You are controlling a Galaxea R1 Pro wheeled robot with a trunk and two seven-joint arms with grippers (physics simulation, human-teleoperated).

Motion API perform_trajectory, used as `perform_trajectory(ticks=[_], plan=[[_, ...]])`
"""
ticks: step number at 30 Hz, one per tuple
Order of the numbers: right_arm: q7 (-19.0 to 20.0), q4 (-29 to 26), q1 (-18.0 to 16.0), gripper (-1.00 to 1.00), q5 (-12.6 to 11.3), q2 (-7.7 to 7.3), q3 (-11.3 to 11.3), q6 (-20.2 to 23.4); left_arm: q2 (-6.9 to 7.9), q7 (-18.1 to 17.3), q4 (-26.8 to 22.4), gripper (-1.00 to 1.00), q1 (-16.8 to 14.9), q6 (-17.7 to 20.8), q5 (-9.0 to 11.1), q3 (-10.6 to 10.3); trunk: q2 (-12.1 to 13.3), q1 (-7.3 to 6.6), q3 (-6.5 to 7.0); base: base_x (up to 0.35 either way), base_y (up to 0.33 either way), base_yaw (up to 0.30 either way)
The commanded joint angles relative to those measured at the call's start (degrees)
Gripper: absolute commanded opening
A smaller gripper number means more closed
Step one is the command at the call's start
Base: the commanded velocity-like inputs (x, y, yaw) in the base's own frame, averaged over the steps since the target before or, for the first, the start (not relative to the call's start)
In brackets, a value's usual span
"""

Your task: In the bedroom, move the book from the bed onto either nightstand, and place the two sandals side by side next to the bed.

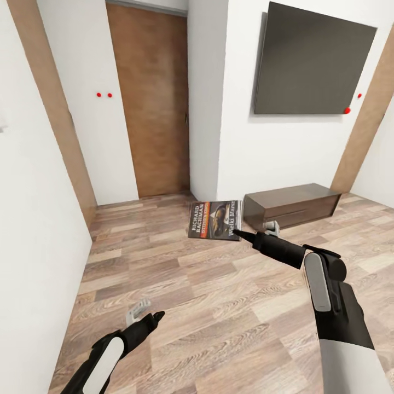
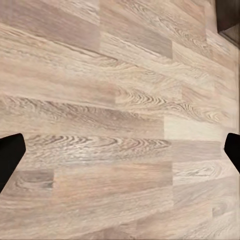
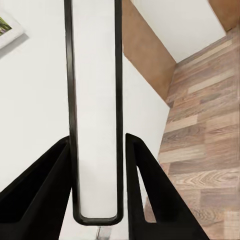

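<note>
The book point(image 1: 214, 220), dark-covered with an orange band and white lettering, hangs in the air above the wooden floor, cover facing me. My right gripper point(image 1: 238, 234) is shut on its lower right corner. In the right wrist view the book's white page edge point(image 3: 95, 100) stands between the two black fingers point(image 3: 47, 190), held by my right gripper point(image 3: 96, 139). My left gripper point(image 1: 155, 317) hangs low over the floor at the lower left. Its fingertips point(image 2: 10, 155) sit wide apart with nothing between them, so my left gripper point(image 2: 120, 155) is open. The bed, nightstand and sandals are out of view.
A long low dark-brown cabinet point(image 1: 290, 205) stands against the white wall under a wall-mounted TV point(image 1: 312, 60). A brown wooden door point(image 1: 150, 98) is at the back left. A white wall point(image 1: 33, 219) runs close along my left. Wood floor point(image 1: 219, 306) stretches ahead.
</note>
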Motion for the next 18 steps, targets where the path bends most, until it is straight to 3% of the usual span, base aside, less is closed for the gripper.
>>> perform_trajectory(ticks=[1,10,18], plan=[[0.44,-0.01,-0.06,-1.00,-0.15,0.00,-0.59,0.38,-0.05,0.54,-0.09,1.00,-0.02,-0.05,0.59,-0.18,-0.02,0.03,-0.06,0.314,0.046,-0.262],[0.43,-0.02,-0.06,-1.00,-0.12,-0.75,-2.97,0.38,-1.11,0.54,-0.01,1.00,-0.02,-0.44,0.47,-0.21,-0.02,0.03,-0.06,0.316,0.019,-0.262],[0.44,0.03,-0.06,-1.00,-0.22,-1.80,-7.20,0.38,-1.34,0.54,0.28,1.00,-0.02,-0.49,0.44,-0.22,-0.02,0.03,-0.06,0.318,0.002,-0.262]])
